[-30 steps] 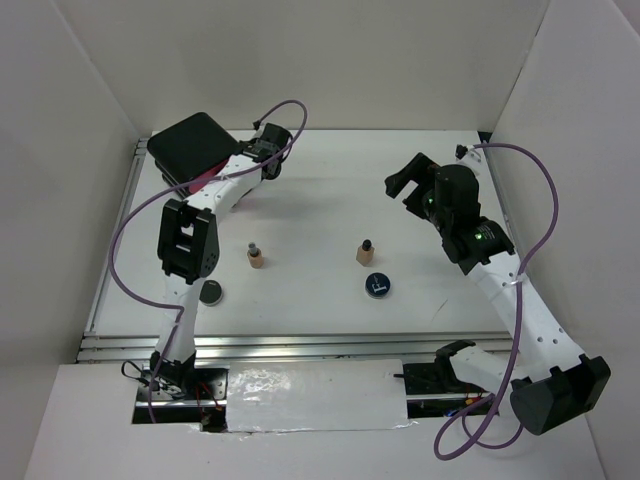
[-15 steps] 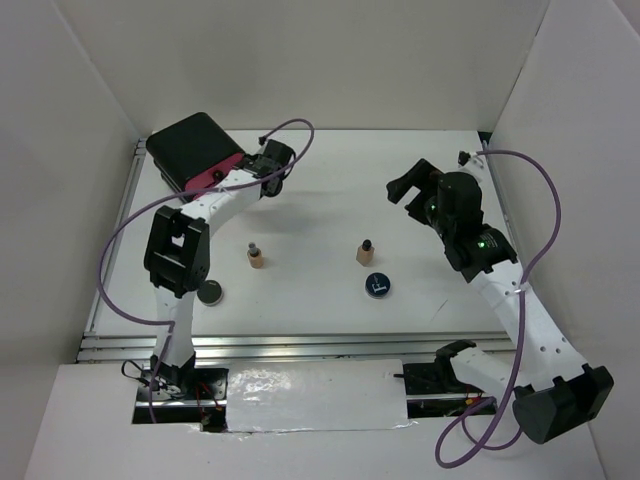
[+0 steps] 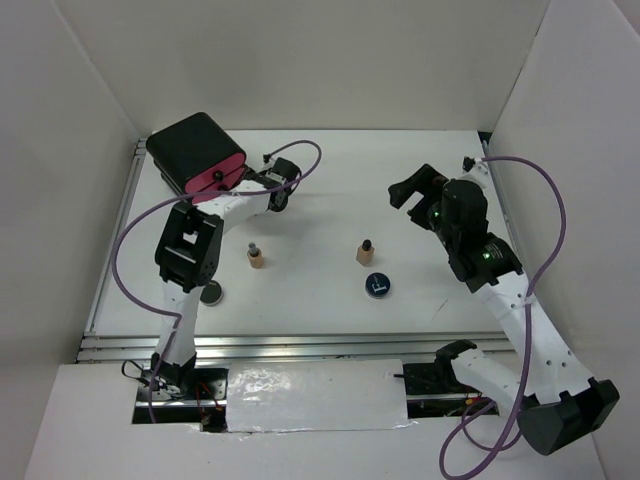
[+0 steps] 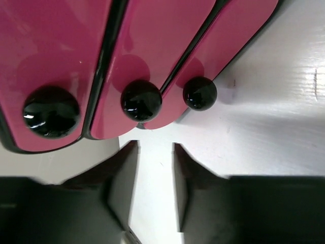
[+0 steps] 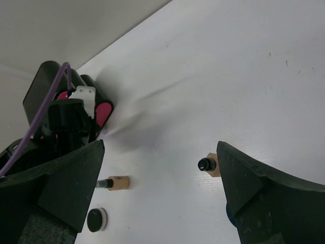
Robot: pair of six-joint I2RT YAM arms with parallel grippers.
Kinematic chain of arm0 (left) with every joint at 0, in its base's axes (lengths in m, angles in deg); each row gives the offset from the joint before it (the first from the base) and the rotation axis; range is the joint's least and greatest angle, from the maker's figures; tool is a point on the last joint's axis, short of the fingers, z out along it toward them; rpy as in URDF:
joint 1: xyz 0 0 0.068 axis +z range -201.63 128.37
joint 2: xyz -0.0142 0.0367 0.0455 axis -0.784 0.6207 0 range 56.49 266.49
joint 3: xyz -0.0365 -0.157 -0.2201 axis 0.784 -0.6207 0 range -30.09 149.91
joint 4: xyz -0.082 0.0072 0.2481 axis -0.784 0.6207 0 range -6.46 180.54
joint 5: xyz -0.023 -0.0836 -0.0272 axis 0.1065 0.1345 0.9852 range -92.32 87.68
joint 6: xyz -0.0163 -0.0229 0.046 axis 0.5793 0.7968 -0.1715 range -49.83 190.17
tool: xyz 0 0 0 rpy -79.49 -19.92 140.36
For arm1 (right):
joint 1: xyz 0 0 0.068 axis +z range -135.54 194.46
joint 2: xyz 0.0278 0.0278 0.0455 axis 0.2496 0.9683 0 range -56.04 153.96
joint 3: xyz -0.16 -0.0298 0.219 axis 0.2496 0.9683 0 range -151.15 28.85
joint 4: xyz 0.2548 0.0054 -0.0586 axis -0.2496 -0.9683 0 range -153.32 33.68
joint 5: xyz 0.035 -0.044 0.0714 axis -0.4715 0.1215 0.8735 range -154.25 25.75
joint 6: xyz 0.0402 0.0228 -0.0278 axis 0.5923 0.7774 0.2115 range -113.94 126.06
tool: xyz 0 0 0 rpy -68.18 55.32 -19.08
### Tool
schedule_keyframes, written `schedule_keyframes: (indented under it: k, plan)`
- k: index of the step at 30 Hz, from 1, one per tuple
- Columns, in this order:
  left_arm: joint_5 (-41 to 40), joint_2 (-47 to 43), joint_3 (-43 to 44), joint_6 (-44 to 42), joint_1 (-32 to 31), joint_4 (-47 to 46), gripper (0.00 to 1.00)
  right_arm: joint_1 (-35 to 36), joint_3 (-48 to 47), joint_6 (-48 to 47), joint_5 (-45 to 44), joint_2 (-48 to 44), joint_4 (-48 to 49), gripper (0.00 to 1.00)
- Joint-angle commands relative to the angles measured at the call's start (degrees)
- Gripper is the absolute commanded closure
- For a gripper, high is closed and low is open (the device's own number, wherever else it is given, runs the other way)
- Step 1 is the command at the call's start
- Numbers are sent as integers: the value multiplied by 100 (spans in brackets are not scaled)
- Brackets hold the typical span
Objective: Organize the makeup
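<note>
Two tan bottles with dark caps stand mid-table, one on the left [image 3: 256, 257] [image 5: 117, 182] and one on the right [image 3: 366, 251] [image 5: 209, 164]. A blue-rimmed compact [image 3: 377, 285] lies in front of the right bottle. A black compact [image 3: 211, 293] [image 5: 96, 219] lies near the left arm. My left gripper [image 3: 243, 187] [image 4: 155, 148] is open and empty, just short of the three black knobs on the box's pink drawer fronts [image 4: 152, 46]. My right gripper [image 3: 412, 188] [image 5: 160, 147] hangs wide open above the table, holding nothing.
The large black box [image 3: 193, 150] [image 5: 51, 91] sits at the back left corner, its pink fronts facing the table's middle. White walls enclose the table on three sides. Purple cables loop over both arms.
My left gripper has gone from shut to open, and its wrist has moved down and a little toward the table's front. My right arm has shifted slightly right.
</note>
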Motion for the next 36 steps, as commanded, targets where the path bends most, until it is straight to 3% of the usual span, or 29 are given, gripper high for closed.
schedule_keyframes:
  k: [1, 4, 11, 20, 29, 32, 36]
  plan:
    - [-329, 162, 249, -48, 42, -111, 50, 204, -58, -133, -205, -120, 147, 0]
    - [-382, 198, 196, -153, 69, -252, 33, 292, -41, -168, -267, -137, 156, 0]
    - [-408, 312, 178, -206, 201, -419, 36, 556, -85, -247, -486, -102, 129, 0]
    - [-549, 637, 512, -442, 236, -708, 30, 750, -146, -221, -469, 21, 86, 0]
    - [-611, 822, 794, -558, 271, -867, 35, 767, -304, -151, -346, 135, 77, 0]
    - [-558, 822, 794, -514, 271, -832, 44, 767, -305, -159, -372, 153, 77, 0]
    - [-575, 866, 820, -409, 288, -727, 48, 767, -348, -159, -364, 197, 77, 0]
